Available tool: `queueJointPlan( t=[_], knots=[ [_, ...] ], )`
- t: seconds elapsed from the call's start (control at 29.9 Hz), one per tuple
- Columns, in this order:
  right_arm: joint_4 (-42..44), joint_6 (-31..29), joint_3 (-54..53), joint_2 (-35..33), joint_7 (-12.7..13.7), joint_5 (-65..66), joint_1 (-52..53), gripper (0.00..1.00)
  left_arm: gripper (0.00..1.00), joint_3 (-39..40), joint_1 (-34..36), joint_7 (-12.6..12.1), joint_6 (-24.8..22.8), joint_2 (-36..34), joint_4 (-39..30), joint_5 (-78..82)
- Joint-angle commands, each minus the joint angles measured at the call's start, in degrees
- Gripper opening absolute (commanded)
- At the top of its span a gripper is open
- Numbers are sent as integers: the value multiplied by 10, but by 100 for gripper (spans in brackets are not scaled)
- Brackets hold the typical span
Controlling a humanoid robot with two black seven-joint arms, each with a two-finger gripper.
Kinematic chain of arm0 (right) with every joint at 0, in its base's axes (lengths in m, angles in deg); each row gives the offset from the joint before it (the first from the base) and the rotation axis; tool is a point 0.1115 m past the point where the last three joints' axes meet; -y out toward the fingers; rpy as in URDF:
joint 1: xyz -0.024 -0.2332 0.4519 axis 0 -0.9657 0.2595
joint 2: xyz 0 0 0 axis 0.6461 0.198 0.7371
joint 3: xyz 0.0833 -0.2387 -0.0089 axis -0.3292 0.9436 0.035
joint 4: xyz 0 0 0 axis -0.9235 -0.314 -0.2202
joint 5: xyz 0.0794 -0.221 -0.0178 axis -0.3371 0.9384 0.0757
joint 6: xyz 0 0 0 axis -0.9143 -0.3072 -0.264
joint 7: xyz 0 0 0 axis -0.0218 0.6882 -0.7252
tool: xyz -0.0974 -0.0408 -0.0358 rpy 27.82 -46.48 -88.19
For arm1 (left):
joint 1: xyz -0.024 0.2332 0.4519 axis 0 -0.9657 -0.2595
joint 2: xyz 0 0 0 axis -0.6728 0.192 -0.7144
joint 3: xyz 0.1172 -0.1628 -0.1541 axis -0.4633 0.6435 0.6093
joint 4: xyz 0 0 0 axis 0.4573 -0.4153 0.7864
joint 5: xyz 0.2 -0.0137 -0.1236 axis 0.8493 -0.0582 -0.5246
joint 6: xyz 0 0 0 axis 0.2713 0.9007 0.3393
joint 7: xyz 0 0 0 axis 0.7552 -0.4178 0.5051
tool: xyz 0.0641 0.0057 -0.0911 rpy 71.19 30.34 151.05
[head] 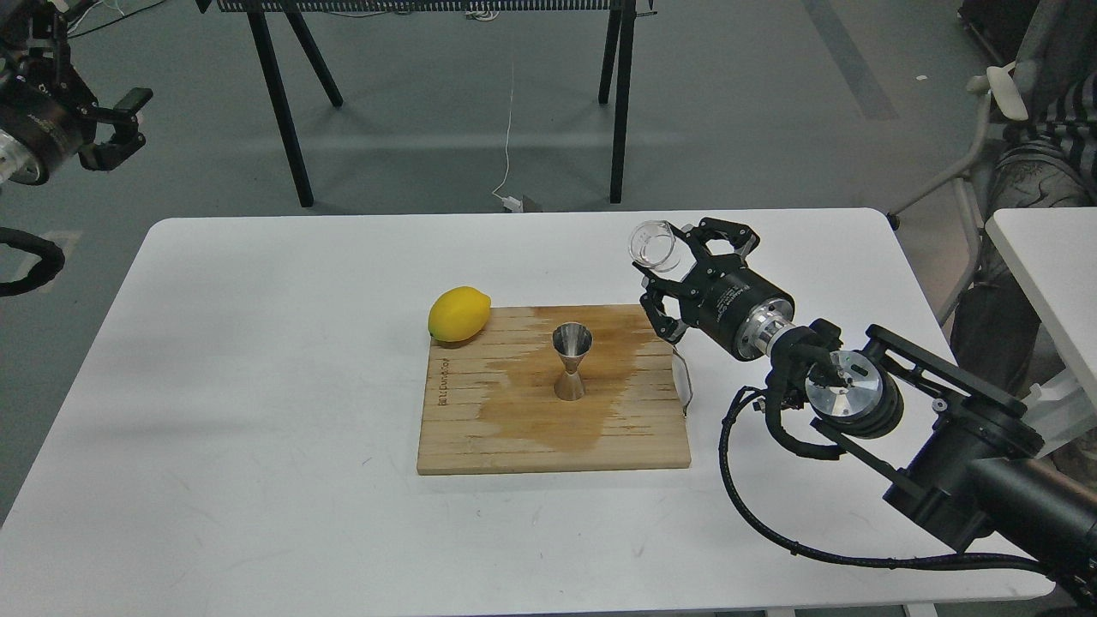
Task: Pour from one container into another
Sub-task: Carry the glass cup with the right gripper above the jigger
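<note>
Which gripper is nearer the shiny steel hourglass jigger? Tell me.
Right. The right gripper, holding the small clear glass cup, is just right of and behind the shiny steel hourglass jigger; the left gripper hangs far off, beyond the table's left edge.

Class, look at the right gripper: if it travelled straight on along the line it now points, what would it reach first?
The right gripper, shut on the glass cup, points up-left across the table. That line seems to pass behind the lemon and jigger, so the way looks free, though depth is uncertain.

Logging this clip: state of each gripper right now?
Left gripper: open, holding nothing.
Right gripper: closed on the glass cup, tilted.
</note>
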State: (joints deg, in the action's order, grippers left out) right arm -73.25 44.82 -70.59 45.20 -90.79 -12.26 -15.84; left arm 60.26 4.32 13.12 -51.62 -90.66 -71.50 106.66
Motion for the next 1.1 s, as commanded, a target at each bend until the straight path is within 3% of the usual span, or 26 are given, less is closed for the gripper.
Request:
queueJointPlan(
  t=[0.0, 1.07],
  knots=[
    [0, 8, 19, 7, 0, 1, 12, 2, 100, 0, 1, 0, 0, 0, 0, 0],
    [-6, 35, 134, 3, 9, 89, 85, 2, 100, -1, 8, -1, 0, -10, 0, 0]
  ],
)
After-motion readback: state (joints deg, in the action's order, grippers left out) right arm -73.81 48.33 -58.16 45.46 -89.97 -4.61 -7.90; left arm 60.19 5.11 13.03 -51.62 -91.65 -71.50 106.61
